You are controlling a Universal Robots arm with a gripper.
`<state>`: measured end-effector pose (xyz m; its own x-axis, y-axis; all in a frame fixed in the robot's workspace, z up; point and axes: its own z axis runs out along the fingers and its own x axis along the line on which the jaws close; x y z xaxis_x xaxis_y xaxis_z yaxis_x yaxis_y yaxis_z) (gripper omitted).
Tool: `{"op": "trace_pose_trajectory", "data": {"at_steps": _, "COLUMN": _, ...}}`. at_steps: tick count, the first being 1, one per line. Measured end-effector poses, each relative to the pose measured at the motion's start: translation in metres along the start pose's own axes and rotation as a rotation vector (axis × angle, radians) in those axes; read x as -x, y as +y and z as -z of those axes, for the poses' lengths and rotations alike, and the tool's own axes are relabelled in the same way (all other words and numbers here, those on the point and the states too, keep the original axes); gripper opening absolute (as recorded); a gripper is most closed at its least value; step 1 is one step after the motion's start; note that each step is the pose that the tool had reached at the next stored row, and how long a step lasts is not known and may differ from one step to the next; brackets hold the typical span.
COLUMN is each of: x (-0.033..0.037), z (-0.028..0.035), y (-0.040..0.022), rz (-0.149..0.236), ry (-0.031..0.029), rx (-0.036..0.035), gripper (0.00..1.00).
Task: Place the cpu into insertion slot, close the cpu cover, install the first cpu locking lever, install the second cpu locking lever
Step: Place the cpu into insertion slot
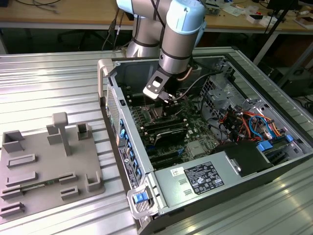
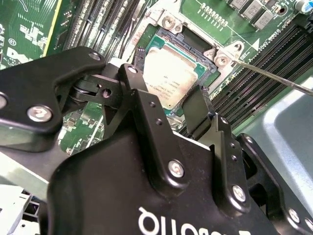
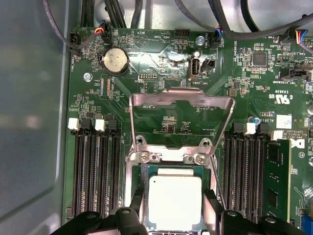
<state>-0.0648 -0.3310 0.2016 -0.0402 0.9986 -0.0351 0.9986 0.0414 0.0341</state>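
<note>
one cpu (image 3: 174, 201) fills the insertion slot (image 2: 191, 47) under the tool (image 3: 174, 198).

The arm (image 1: 178, 44) is built of silver-grey tubes, with rounded pale blue caps on its joints. A dark cable (image 1: 157, 10) is run along it. In the exterior view, a black block (image 1: 155, 87) with a white face is seen at its wrist. The gripper (image 2: 168, 78) is made of matt black angular plates, fastened with silver screws (image 2: 176, 169) and marked with white lettering (image 2: 161, 223).
</note>
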Motion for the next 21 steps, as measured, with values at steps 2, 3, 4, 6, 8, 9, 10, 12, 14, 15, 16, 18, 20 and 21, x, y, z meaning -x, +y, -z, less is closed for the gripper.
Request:
{"op": "trace_pose_trajectory", "data": {"at_steps": 2, "x": 0.0000, "z": 0.0000, "y": 0.0000, "rz": 0.000, "ry": 0.0007, "rx": 0.0000, "gripper": 0.57}}
{"op": "trace_pose_trajectory", "data": {"at_steps": 3, "x": 0.0000, "z": -0.0001, "y": 0.0000, "rz": 0.000, "ry": 0.0013, "rx": 0.0002, "gripper": 0.53}}
{"op": "trace_pose_trajectory", "data": {"at_steps": 4, "x": 0.0001, "z": -0.0001, "y": 0.0000, "rz": 0.000, "ry": 0.0016, "rx": 0.0002, "gripper": 0.53}}
{"op": "trace_pose_trajectory", "data": {"at_steps": 6, "x": 0.0007, "z": -0.0002, "y": -0.0001, "rz": 0.006, "ry": 0.0031, "rx": 0.0007, "gripper": 0.53}}
{"op": "trace_pose_trajectory", "data": {"at_steps": 8, "x": 0.0010, "z": -0.0002, "y": -0.0005, "rz": 0.015, "ry": 0.0033, "rx": 0.0010, "gripper": 0.53}}
{"op": "trace_pose_trajectory", "data": {"at_steps": 9, "x": 0.0010, "z": -0.0001, "y": -0.0009, "rz": 0.021, "ry": 0.0034, "rx": 0.0012, "gripper": 0.53}}
{"op": "trace_pose_trajectory", "data": {"at_steps": 10, "x": 0.0010, "z": -0.0001, "y": -0.0012, "rz": 0.025, "ry": 0.0036, "rx": 0.0011, "gripper": 0.53}}
{"op": "trace_pose_trajectory", "data": {"at_steps": 12, "x": 0.0010, "z": 0.0000, "y": -0.0016, "rz": 0.026, "ry": 0.0038, "rx": 0.0014, "gripper": 0.53}}
{"op": "trace_pose_trajectory", "data": {"at_steps": 14, "x": 0.0009, "z": 0.0004, "y": -0.0025, "rz": 0.028, "ry": 0.0043, "rx": 0.0015, "gripper": 0.53}}
{"op": "trace_pose_trajectory", "data": {"at_steps": 15, "x": 0.0009, "z": 0.0007, "y": -0.0030, "rz": 0.028, "ry": 0.0043, "rx": 0.0014, "gripper": 0.53}}
{"op": "trace_pose_trajectory", "data": {"at_steps": 16, "x": 0.0009, "z": 0.0008, "y": -0.0033, "rz": 0.028, "ry": 0.0040, "rx": 0.0014, "gripper": 0.53}}
{"op": "trace_pose_trajectory", "data": {"at_steps": 18, "x": 0.0009, "z": 0.0011, "y": -0.0034, "rz": 0.028, "ry": 0.0037, "rx": 0.0012, "gripper": 0.53}}
{"op": "trace_pose_trajectory", "data": {"at_steps": 20, "x": 0.0007, "z": 0.0014, "y": -0.0035, "rz": 0.028, "ry": 0.0035, "rx": 0.0010, "gripper": 0.53}}
{"op": "trace_pose_trajectory", "data": {"at_steps": 21, "x": 0.0004, "z": 0.0013, "y": -0.0034, "rz": 0.027, "ry": 0.0037, "rx": 0.0012, "gripper": 0.53}}
